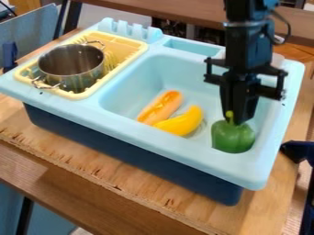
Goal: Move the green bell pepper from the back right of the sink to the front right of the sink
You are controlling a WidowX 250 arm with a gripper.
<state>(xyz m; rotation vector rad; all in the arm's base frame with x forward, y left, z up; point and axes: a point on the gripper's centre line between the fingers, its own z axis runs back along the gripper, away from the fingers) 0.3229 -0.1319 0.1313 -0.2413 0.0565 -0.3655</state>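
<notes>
In the sink, the gripper touches the green pepper; can't tell if closed.

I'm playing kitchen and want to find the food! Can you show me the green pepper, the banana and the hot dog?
green pepper (233, 139): camera view, middle of its side
banana (183, 122): camera view, middle of its curve
hot dog (160, 107): camera view, middle of its top

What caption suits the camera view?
Angular black pincer at rounded green plastic pepper in rectangular pale-blue plastic sink.
</notes>
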